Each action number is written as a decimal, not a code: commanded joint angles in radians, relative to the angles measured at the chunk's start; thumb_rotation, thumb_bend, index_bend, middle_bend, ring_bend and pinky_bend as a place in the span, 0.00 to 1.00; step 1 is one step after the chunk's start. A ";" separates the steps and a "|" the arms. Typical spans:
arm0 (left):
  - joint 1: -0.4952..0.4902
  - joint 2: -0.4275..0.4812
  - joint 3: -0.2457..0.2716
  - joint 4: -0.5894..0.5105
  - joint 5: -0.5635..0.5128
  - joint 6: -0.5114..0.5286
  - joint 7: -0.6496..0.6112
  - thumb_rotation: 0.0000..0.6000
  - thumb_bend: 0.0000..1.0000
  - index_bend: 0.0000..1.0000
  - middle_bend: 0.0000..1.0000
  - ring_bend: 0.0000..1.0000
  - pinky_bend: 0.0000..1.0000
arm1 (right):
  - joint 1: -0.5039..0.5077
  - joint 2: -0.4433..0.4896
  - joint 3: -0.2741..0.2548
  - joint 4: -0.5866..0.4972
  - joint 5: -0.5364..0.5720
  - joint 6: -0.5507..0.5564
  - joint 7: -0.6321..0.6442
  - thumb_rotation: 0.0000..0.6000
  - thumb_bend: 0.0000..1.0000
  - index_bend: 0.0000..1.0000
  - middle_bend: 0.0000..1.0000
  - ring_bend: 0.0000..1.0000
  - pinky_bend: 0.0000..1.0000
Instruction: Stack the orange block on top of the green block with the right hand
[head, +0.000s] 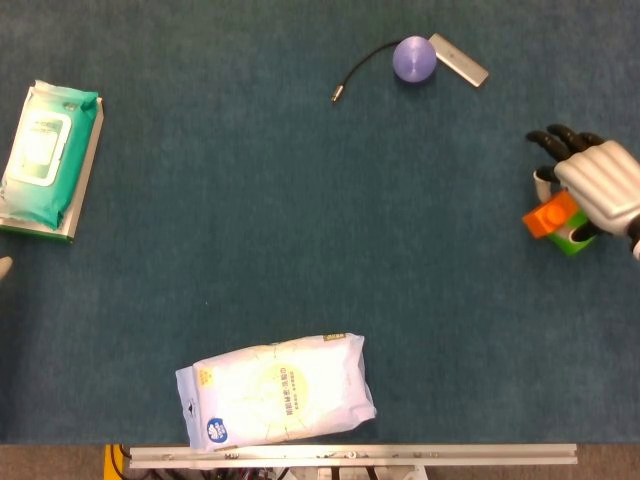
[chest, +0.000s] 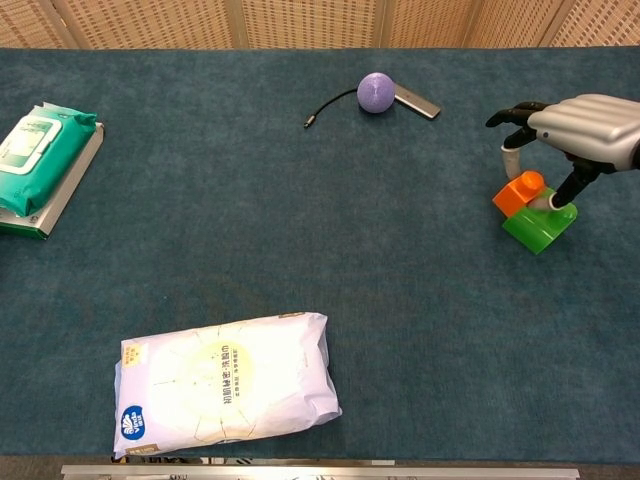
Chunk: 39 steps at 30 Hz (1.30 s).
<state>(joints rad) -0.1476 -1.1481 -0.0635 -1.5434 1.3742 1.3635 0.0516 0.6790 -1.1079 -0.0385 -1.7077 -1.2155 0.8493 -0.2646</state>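
The orange block (chest: 520, 191) is at the far right of the table (chest: 420, 300), held by the right hand (chest: 583, 125) and sitting on the left part of the green block (chest: 541, 226). In the chest view its lower edge touches the top of the green block; whether it is fully seated I cannot tell. In the head view the orange block (head: 552, 215) covers only part of the green block (head: 577, 241), and the right hand (head: 603, 186) covers part of both.

Nothing stands between the blocks and the hand. The other things are well apart from them: a purple ball (chest: 376, 92) at the far side of the table, with a thin black cable (chest: 328, 104) on its left and a flat grey stick (chest: 416, 101) touching it on its right. A green wipes pack (chest: 38, 160) lies on a flat box at the left edge. A white bag (chest: 224, 382) lies near the front edge.

The fingers (chest: 512, 113) of the right hand reach down around the orange block: a light one touches its far side and a dark one (chest: 572, 186) stands at its right side, so the block is pinched between them. The other fingers are spread forward above it.

The left hand does not show clearly in either view.

I count one orange block, one green block, one ball, one cable, one stick, one wipes pack and one bag.
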 joint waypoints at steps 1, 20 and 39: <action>0.001 0.000 0.000 0.000 -0.001 0.000 0.000 1.00 0.11 0.36 0.38 0.39 0.54 | -0.007 -0.004 -0.003 -0.001 -0.012 -0.001 0.007 1.00 0.24 0.62 0.10 0.00 0.19; 0.012 -0.002 0.005 -0.005 -0.004 0.009 0.004 1.00 0.11 0.36 0.38 0.39 0.54 | -0.051 -0.032 -0.062 0.023 -0.149 -0.026 0.029 1.00 0.24 0.62 0.10 0.00 0.12; 0.016 -0.001 0.005 -0.009 -0.009 0.008 0.009 1.00 0.11 0.36 0.38 0.39 0.54 | -0.062 -0.058 -0.073 0.079 -0.205 -0.046 0.015 1.00 0.25 0.63 0.08 0.00 0.01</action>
<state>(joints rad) -0.1315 -1.1495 -0.0584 -1.5520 1.3652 1.3714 0.0605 0.6172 -1.1660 -0.1118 -1.6290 -1.4207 0.8036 -0.2496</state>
